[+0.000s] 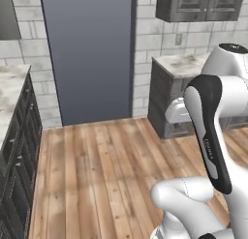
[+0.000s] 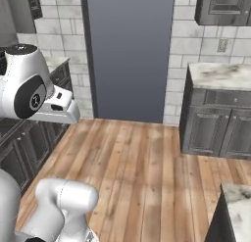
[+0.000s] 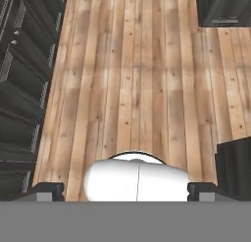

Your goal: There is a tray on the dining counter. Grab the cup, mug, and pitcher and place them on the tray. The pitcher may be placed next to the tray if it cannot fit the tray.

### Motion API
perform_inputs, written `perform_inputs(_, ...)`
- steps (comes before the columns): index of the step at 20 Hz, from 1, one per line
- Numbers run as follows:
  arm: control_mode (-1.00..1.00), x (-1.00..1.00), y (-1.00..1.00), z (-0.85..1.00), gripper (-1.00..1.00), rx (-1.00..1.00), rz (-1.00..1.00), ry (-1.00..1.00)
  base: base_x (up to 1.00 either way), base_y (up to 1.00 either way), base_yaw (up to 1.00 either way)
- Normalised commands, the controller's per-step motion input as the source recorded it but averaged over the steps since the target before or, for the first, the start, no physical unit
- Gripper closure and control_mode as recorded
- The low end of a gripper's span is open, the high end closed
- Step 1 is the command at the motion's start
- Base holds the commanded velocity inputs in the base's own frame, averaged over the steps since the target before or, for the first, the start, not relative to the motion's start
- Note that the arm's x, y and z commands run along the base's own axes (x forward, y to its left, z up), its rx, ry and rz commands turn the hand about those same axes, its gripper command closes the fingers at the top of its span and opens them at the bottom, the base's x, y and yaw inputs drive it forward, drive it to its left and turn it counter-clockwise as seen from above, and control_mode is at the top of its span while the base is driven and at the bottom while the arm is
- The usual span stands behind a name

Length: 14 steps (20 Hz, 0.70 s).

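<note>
Kitchen aisle w/ wood floor (image 1: 106,170), seen from the robot's base. White arm (image 1: 213,136) is folded up over the floor, hand aimed down at the planks. Gripper (image 3: 126,191): jaws spread wide apart, nothing held, only the robot's own white arm and floor in view beyond them. A tall grey door (image 1: 87,54) stands in the tiled wall ahead. Dark cabinets (image 1: 17,151) run left of the door; a marble worktop (image 2: 220,74) on dark cabinets sits right of the door, against the wall.

Tray, cup, mug and pitcher: none can be placed from here, so where they sit can't be told. Judging by this, nothing is loaded yet; all 3 pick-ups look still to do, and the base probably has to drive to them first.
</note>
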Motion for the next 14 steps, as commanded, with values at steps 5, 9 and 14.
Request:
perform_inputs(5,1.0,0.0,0.0,0.0,-1.0,0.0,0.0,0.0,1.0,0.0,0.0)
perform_inputs(9,1.0,0.0,0.0,0.0,-1.0,0.0,0.0,0.0,1.0,0.0,0.03)
perform_inputs(14,1.0,0.0,0.0,0.0,-1.0,0.0,0.0,0.0,1.0,0.0,0.31)
